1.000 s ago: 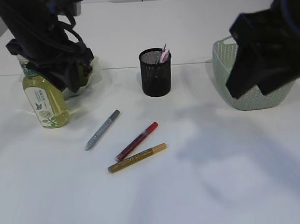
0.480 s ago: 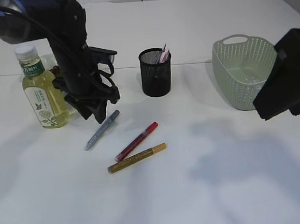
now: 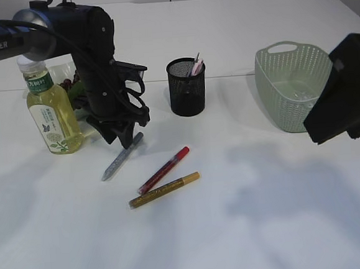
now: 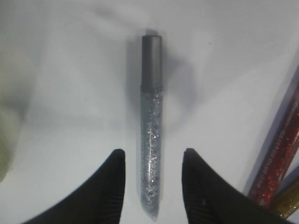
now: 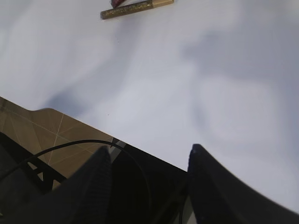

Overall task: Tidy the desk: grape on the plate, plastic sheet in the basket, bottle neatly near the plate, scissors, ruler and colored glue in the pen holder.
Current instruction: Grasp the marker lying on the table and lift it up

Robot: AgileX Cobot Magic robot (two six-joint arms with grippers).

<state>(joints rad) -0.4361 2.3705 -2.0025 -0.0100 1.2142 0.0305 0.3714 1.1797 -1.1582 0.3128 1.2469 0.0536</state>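
Plate (image 3: 70, 81) and its contents mostly behind left arm (image 3: 96, 66)

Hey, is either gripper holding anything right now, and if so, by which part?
Nothing is held. The left gripper is open, its fingers either side of the silver glitter glue pen near its tip end, not touching. The right gripper is open and empty.

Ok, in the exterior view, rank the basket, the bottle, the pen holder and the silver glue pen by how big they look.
1. basket
2. bottle
3. pen holder
4. silver glue pen

The bottle is partly hidden by the left arm, so it and the pen holder are close.
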